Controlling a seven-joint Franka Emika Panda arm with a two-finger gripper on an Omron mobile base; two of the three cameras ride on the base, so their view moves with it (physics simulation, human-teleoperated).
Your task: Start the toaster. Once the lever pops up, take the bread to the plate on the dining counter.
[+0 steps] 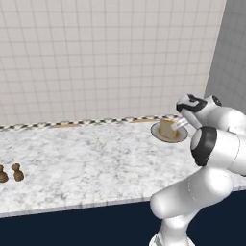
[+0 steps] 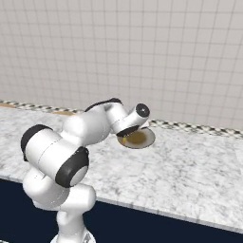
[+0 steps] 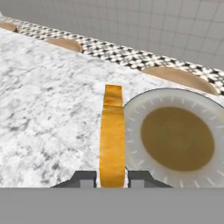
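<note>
The claw (image 3: 112, 178) is pinched narrowly on the bread (image 3: 112, 135), held on edge, so the carrying step looks nearly done. In the hand view the slice hangs just left of the plate (image 3: 135, 131), over its left rim, centre frame. Next, I'd judge, it must shift toward the plate's brown middle and let go. The plate sits far back on the desk (image 1: 86, 163) near the tiled wall (image 1: 96, 53); bare marble lies all round it. Two small brown pieces (image 1: 10, 173) stand close together, at lower left of the left base view.
</note>
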